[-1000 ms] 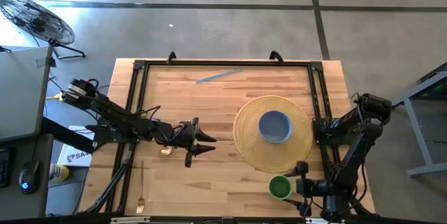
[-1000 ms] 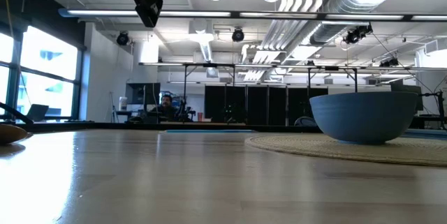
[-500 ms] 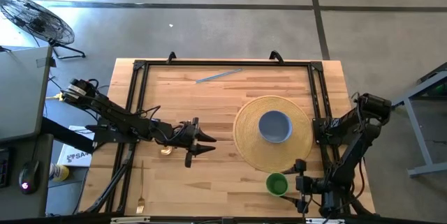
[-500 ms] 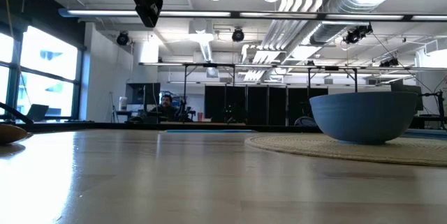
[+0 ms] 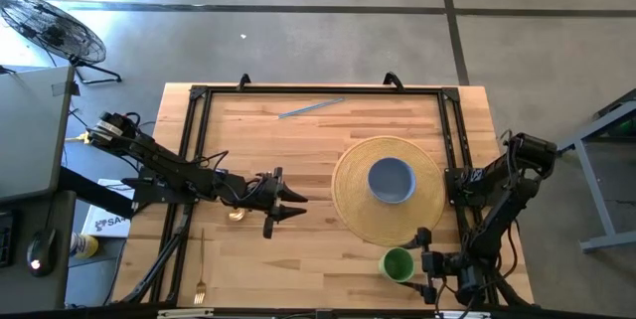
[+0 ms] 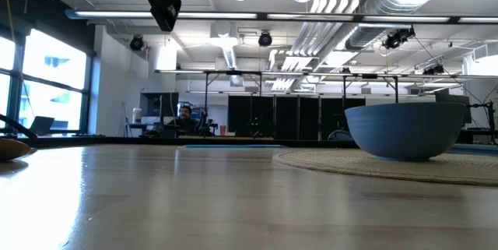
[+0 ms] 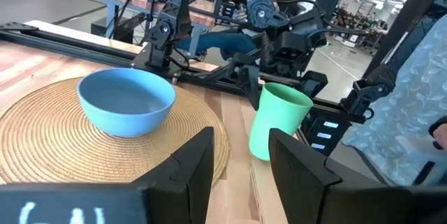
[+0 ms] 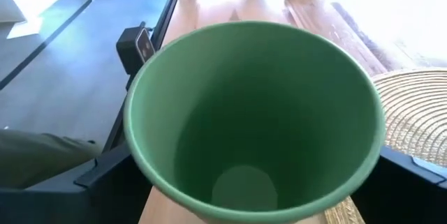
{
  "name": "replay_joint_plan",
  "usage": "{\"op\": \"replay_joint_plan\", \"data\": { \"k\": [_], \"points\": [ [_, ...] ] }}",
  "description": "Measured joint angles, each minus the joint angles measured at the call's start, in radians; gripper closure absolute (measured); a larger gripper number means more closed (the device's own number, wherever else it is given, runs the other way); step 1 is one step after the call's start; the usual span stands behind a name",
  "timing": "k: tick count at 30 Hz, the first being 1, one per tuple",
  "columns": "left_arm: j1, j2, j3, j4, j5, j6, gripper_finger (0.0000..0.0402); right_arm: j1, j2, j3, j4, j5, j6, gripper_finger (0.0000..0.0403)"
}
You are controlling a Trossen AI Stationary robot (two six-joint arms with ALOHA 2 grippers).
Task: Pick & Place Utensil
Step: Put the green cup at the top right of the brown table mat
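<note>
A green cup (image 5: 397, 264) stands at the near right of the table, beside a woven round mat (image 5: 348, 210) that carries a blue bowl (image 5: 391, 180). My right gripper (image 5: 409, 262) is open around the cup, whose open mouth (image 8: 251, 112) fills the right wrist view. My left gripper (image 5: 298, 206) hangs open above the table's middle, left of the mat, and touches nothing. A gold spoon (image 5: 237, 215) lies under the left arm. A gold fork (image 5: 200, 269) lies near the near left corner. A grey-blue utensil (image 5: 310, 107) lies by the far edge. My right gripper is open around the green cup, one finger (image 8: 98, 175) on each side. It comes level from the table's right side. The cup stands about upright (image 7: 279, 123). I cannot tell if its base rests on the table.
A black frame (image 5: 199, 95) runs along the table's left, far and right edges. Bare wood lies between my left gripper and the mat, and along the near edge. In the low view the bowl (image 6: 405, 129) sits at the right and the spoon (image 6: 12, 149) at the left.
My right gripper has shifted slightly with the green cup, first toward the mat and then back.
</note>
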Motion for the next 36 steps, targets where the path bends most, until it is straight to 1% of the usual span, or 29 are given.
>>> {"op": "replay_joint_plan", "data": {
  "k": [11, 17, 26, 33, 36],
  "points": [
    [0.0, 0.0, 0.0, 0.0, -0.004, -0.01, 0.0266, 0.0, 0.0, 0.0, 0.002, -0.003, 0.008, 0.0006],
    [0.0, 0.0, 0.0, 0.0, 0.005, -0.023, 0.0266, 0.0, 0.0, 0.001, 0.002, 0.018, 0.008, 0.0004],
    [0.0, 0.0, 0.0, -0.002, 0.011, -0.023, 0.0266, 0.0, 0.072, 0.001, 0.016, 0.05, 0.008, 0.0005],
    [0.0, 0.0, 0.0, -0.003, 0.01, -0.023, 0.0266, -0.001, 0.077, 0.002, 0.077, 0.077, -0.041, 0.0005],
    [0.0, 0.0, 0.0, -0.003, 0.01, -0.023, 0.0266, -0.02, 0.077, 0.002, 0.075, 0.067, -0.039, 0.0004]
  ]
}}
